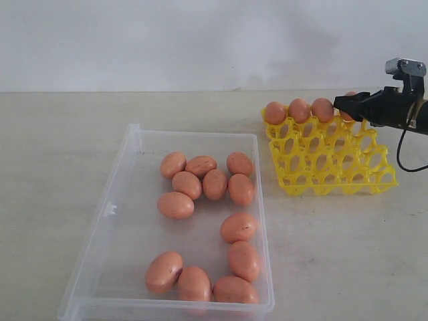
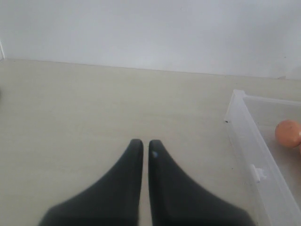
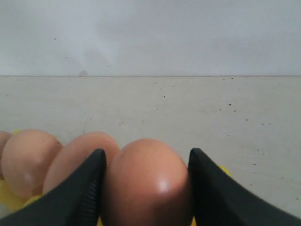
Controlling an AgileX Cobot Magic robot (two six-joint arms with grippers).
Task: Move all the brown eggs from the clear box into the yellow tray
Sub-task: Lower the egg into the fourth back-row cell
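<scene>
The right gripper clamps a brown egg by its smooth sides above the yellow tray, a likely light, brittle, slippery load; the left gripper sits closed.

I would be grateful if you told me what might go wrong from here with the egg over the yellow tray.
1. The held egg in the right claw sits very close to the neighbouring egg in the back row; lowering it could knock the shells together.
2. It is at the yellow tray end cup, so an off-centre release might drop it on a post or off the edge.
</scene>
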